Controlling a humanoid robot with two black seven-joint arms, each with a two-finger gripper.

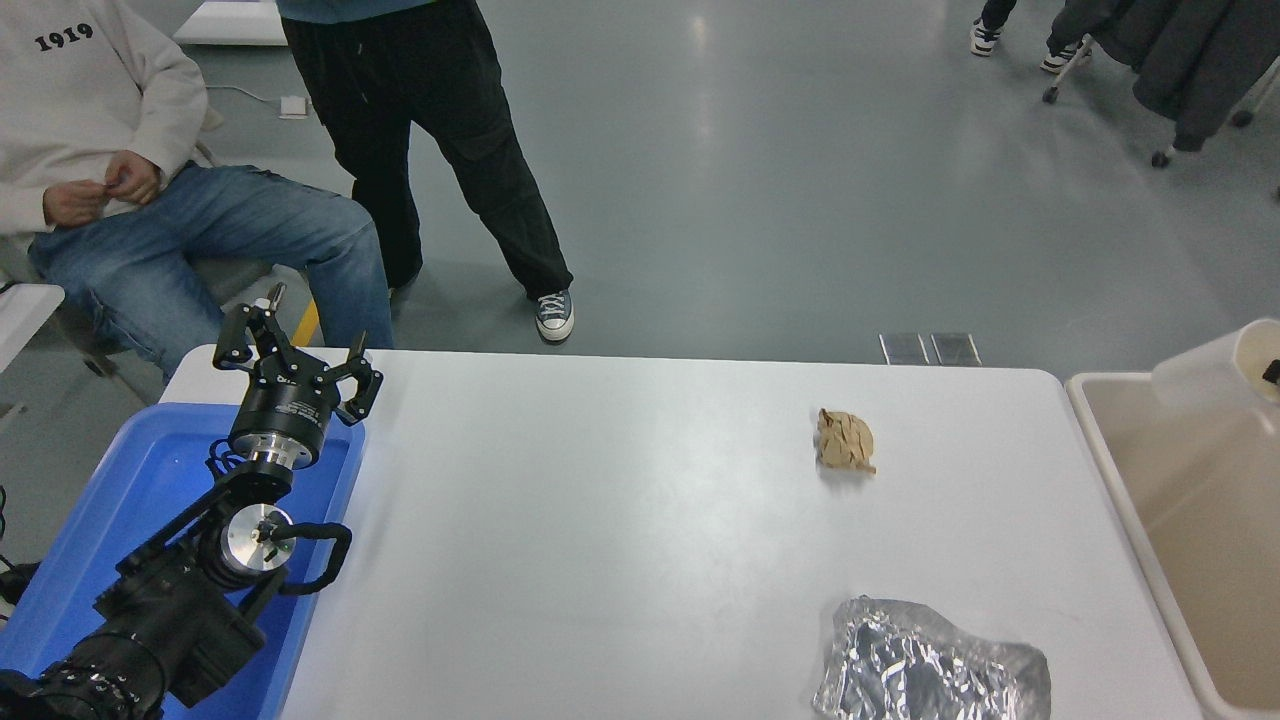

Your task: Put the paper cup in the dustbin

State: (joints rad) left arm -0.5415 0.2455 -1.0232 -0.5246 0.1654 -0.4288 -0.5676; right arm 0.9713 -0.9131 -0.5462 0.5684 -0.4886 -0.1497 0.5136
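Observation:
The white paper cup [1212, 368] hangs tilted in the air at the right edge of the head view, over the far left corner of the beige dustbin [1205, 540]. Its mouth faces right and it looks blurred. Only a black fingertip of my right gripper [1273, 372] shows, at the cup's mouth; the rest of the arm is out of the picture. My left gripper [296, 362] is open and empty, parked over the blue tray [150, 480] at the lower left.
A crumpled brown paper ball [846, 441] lies on the white table [600, 520] right of the middle. Crinkled silver foil [930, 665] lies at the front right. One person sits and another stands beyond the table's far left.

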